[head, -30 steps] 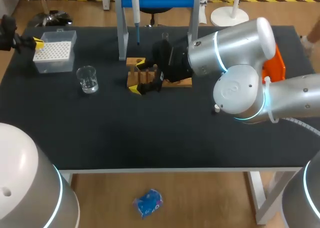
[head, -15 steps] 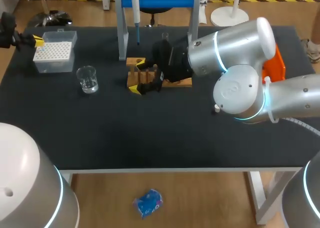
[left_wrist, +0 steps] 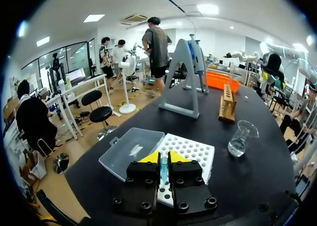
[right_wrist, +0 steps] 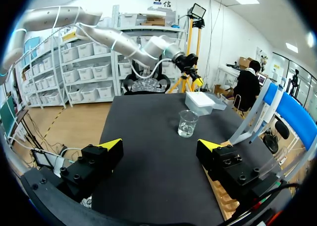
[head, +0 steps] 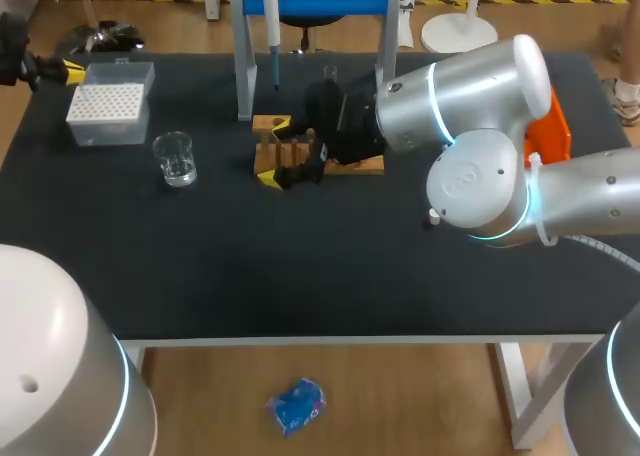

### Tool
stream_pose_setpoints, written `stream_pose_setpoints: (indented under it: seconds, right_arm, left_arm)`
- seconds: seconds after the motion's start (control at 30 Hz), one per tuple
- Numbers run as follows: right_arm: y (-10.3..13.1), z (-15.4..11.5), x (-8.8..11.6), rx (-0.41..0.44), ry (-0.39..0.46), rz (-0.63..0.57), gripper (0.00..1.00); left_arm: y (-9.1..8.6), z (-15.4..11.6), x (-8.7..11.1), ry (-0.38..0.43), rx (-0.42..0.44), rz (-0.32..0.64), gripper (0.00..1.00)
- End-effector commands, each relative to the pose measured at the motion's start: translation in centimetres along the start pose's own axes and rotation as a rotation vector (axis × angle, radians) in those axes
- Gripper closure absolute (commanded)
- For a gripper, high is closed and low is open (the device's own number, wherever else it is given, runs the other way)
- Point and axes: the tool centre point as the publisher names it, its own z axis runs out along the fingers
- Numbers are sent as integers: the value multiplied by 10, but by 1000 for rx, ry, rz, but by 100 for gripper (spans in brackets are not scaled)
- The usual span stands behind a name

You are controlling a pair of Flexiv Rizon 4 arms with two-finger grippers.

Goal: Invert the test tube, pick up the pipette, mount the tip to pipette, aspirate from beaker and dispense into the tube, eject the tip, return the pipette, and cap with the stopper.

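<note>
The wooden tube rack (head: 352,166) stands mid-table, and my right gripper (head: 276,153) is open with its yellow tips on either side of the rack's left end. In the right wrist view the gripper (right_wrist: 158,149) holds nothing, and the beaker (right_wrist: 187,123) stands ahead of it. The pipette (head: 270,16) hangs on the blue-topped stand (head: 243,66) behind the rack. My left gripper (head: 68,74) hovers at the far left by the white tip box (head: 105,106). Its fingers (left_wrist: 164,159) are shut on a small translucent bluish pipette tip (left_wrist: 164,170), above the tip box (left_wrist: 190,149).
The glass beaker (head: 175,159) with a little liquid stands between the tip box and the rack. The box's clear lid (left_wrist: 130,150) lies open beside it. An orange object (head: 555,126) sits behind my right arm at the table's right.
My left gripper has risen a little. The right arm has stayed still at the rack.
</note>
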Motion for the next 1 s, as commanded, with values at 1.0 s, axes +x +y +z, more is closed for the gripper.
stream_pose_setpoints:
  seconds: [1.0]
  right_arm:
    - [-7, -98, 29, -165, 96, -64, 0]
  left_arm:
    - [-140, -4, 146, 213, -66, 143, 100]
